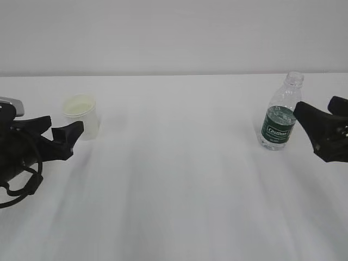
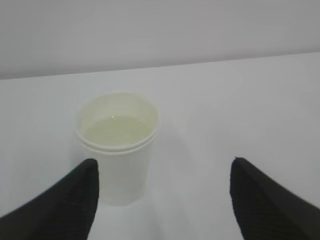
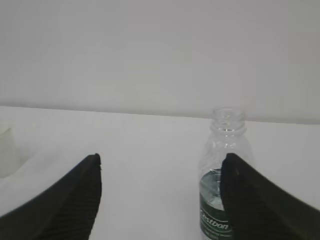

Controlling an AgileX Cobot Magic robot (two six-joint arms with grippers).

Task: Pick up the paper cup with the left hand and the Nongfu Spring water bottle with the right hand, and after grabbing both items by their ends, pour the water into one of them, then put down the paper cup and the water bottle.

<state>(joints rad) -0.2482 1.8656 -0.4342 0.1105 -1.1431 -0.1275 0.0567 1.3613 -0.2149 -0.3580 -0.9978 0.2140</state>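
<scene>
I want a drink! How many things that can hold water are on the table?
2. The paper cup stands at the left, beside the left hand's open fingers. The C'estbon water bottle stands uncapped at the right, by the right hand. Nothing else shows.

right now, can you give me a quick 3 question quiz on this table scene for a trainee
1. True or false: the paper cup lies tipped on its side.
2. Which item stands nearer the right claw? A) the cup B) the C'estbon water bottle C) neither
3. Fill in: the bottle's neck has no ____ on it.

Key:
1. False. The cup stands upright on the table, with the left claw's jaws spread and the cup by its left finger.
2. B. One finger of the right claw sits right beside the bottle.
3. Cap. The mouth is open.
</scene>
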